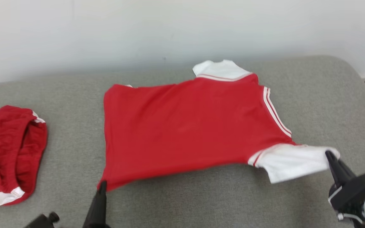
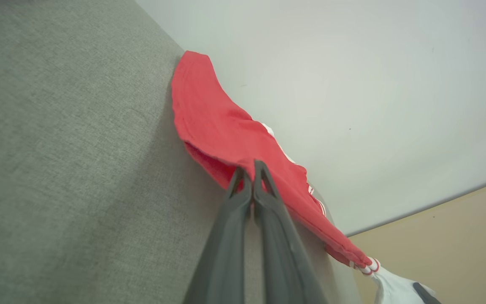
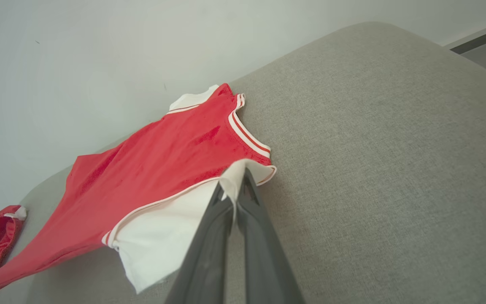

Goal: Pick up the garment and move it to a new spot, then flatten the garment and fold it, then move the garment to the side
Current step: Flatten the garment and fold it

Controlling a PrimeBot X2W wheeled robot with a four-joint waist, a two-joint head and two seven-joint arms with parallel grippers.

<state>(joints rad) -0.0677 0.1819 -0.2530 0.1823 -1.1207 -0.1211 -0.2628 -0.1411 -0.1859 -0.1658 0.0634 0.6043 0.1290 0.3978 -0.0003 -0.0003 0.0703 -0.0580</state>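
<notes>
— The left gripper (image 1: 102,185), right at the bottom of the head view: what has it got?

— Its fingers are pressed together on the near left corner of the shirt (image 1: 185,126), at the hem. The left wrist view shows the gripper (image 2: 249,166) pinching the red cloth (image 2: 217,122) with no gap between the tips.

— And the right gripper (image 1: 329,155)?

— Also closed, clamped on the end of the near white sleeve (image 1: 291,163). In the right wrist view a fold of white cloth (image 3: 158,236) sits between that gripper's tips (image 3: 241,177).

— Where does the shirt lie?

— Spread across the middle of the grey, cloth-covered tabletop (image 1: 328,104), hem to the robot's left, striped neck to its right. The near edge runs stretched between the two grippers and looks slightly raised, with a shadow under it. The far edge rests on the tabletop, its other white sleeve (image 1: 223,69) pointing towards the pale wall (image 1: 169,28).

— Anything else there?

— Another garment (image 1: 8,152), red with white trim, crumpled at the far left of the tabletop, well apart from the shirt.
</notes>
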